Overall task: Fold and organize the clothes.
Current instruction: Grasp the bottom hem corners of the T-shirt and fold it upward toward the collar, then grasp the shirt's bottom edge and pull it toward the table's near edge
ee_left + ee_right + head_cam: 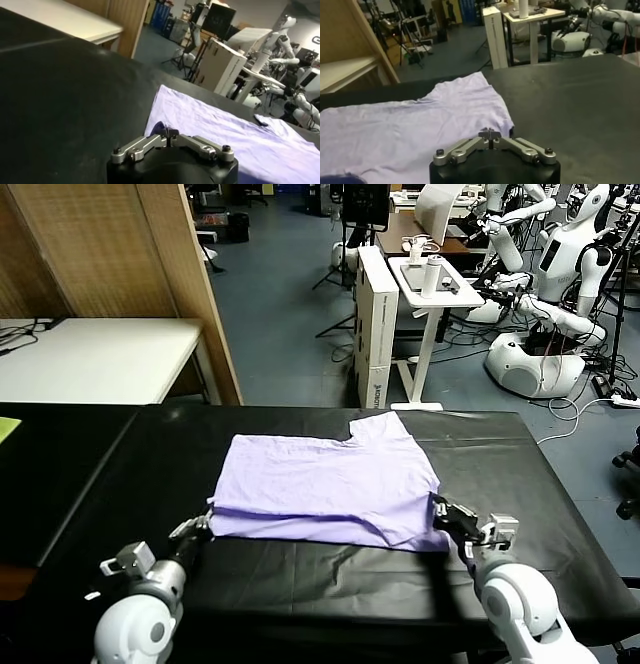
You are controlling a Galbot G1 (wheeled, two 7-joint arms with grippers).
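My left claw (205, 522) is fully closed at the shirt's (325, 484) near left corner, and the left wrist view shows its tips (170, 134) meeting right at the fabric edge; I judge it has a pinch of the hem, though I can't see cloth between the tips for certain. My right claw (445, 512) is closed the same way at the near right corner, tips (490, 134) together over the hem there. Whether either one truly holds fabric I can't confirm.

The shirt lies mostly flat in the middle of the black tabletop (300, 574), already doubled, with a sleeve or collar notch at its far edge.

To do this fold well, I'd lower both corners together and level, laying them down on the tabletop at the near edge at the same pace so the crease runs straight. Thin fabric like this slips and bunches, so if one corner sags I'd stop and re-pinch rather than drag it. I'd release only once the edges line up.
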